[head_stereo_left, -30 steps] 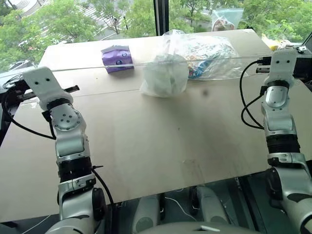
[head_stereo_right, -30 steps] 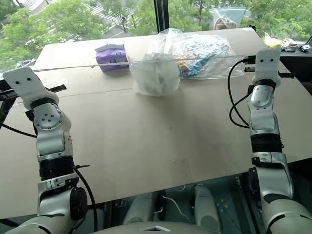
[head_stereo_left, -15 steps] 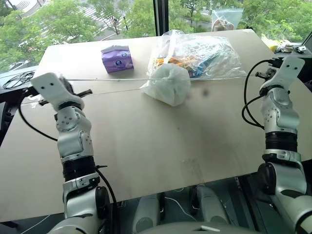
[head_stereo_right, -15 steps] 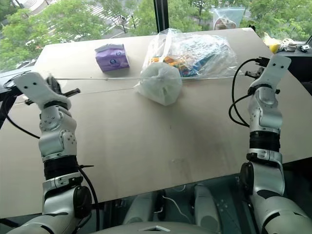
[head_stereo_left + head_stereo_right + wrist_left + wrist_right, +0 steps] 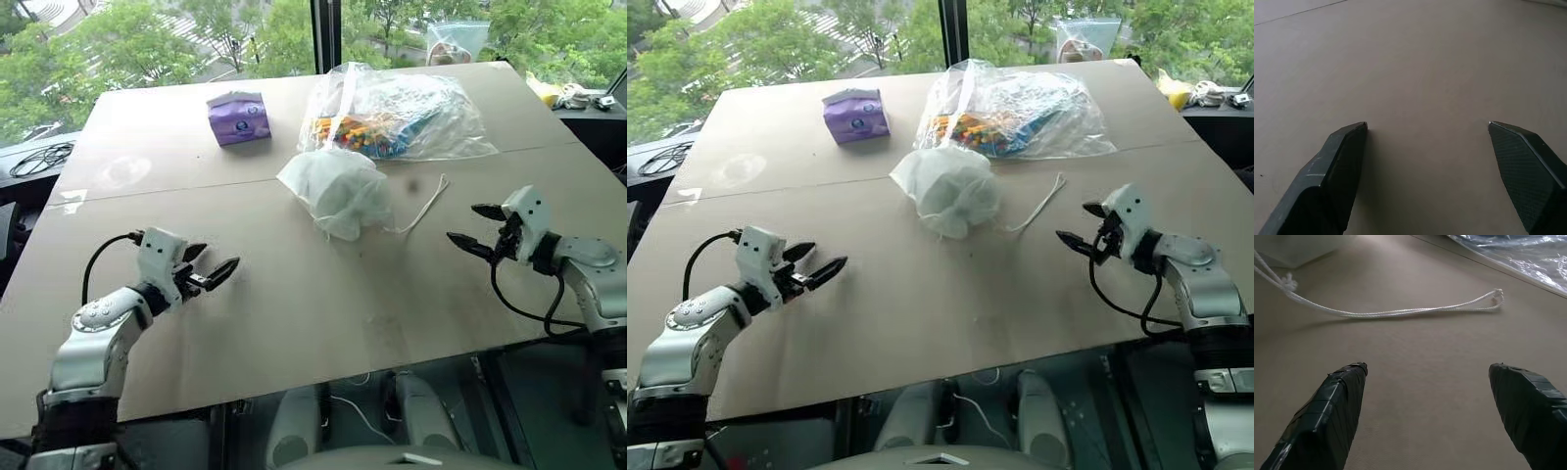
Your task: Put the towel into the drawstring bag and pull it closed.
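Surface (image 5: 294, 304): tan board, seam across the middle. Clear plastic bag (image 5: 402, 113) far centre-right, colourful items inside. Drawstring bag (image 5: 338, 191) just near of it, centre, bunched shut and bulging; contents are a pale lump, can't tell if it's the towel. Its cord (image 5: 423, 206) trails right, loose on the surface. Purple pack (image 5: 238, 117) far left. Left gripper (image 5: 211, 267) near left, jaws apart, empty. Right gripper (image 5: 474, 227) near right, jaws apart, empty, cord loop just ahead.
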Tool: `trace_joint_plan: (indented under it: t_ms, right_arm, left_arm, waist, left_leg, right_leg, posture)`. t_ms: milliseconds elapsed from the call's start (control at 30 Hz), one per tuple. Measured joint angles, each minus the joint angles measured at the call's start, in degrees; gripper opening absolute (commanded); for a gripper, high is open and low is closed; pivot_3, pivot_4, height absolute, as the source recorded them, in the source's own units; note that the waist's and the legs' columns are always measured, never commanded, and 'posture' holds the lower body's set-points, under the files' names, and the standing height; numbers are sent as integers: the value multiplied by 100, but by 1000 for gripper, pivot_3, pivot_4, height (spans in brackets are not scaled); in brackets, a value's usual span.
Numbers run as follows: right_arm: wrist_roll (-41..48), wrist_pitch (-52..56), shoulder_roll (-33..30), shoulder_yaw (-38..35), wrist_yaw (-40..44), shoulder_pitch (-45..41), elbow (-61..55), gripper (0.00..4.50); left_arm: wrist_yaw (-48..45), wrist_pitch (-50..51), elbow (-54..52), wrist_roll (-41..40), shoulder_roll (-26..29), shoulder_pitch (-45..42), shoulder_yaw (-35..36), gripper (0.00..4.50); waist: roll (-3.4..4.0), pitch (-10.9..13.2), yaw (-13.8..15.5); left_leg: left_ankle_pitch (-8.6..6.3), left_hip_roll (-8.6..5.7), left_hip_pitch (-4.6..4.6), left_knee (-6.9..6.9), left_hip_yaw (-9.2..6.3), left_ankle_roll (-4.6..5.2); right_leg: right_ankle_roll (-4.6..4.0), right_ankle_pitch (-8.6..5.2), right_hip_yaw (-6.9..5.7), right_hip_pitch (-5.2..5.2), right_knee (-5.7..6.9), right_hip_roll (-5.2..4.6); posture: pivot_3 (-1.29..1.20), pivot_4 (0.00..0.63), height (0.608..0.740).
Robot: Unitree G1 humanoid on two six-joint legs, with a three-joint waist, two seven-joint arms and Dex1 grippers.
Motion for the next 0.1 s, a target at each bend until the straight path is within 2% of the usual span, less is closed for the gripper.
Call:
trace_joint_plan:
  t_ms: [100]
  right_arm:
    - [115, -106, 5, -34, 397, 91, 90, 4313]
  left_arm:
    - [-123, 139, -547, -190, -16, 266, -1, 4145]
  waist:
    - [0, 0, 21]
  left_leg:
    - [0, -2, -2, 1, 1, 0]
  right_leg:
    - [0, 0, -13, 0, 0, -38]
  posture:
    - [0, 150, 740]
